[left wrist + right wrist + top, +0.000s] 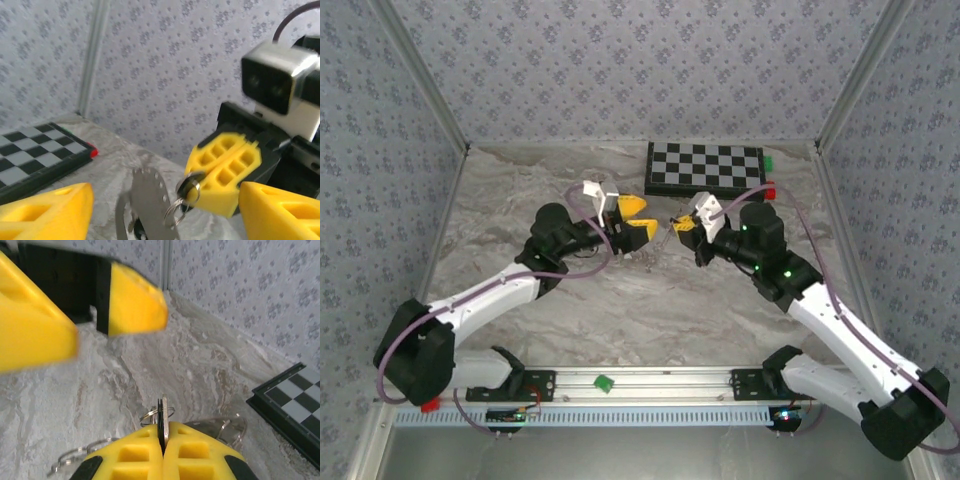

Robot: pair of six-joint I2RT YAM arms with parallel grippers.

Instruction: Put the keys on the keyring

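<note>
Keys (163,424): one clamped in my R gripper (163,442), keyring (175,209) hanging off it, seemingly threaded; L gripper (637,219) at 9 o'clock gapes empty. More keys prob. pending.

The keys (163,416) sit between left hand (642,220) and right hand (685,224), chessboard (705,168) behind.

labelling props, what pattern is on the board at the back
The board has black and grey checks, clearest from the top camera.
</note>
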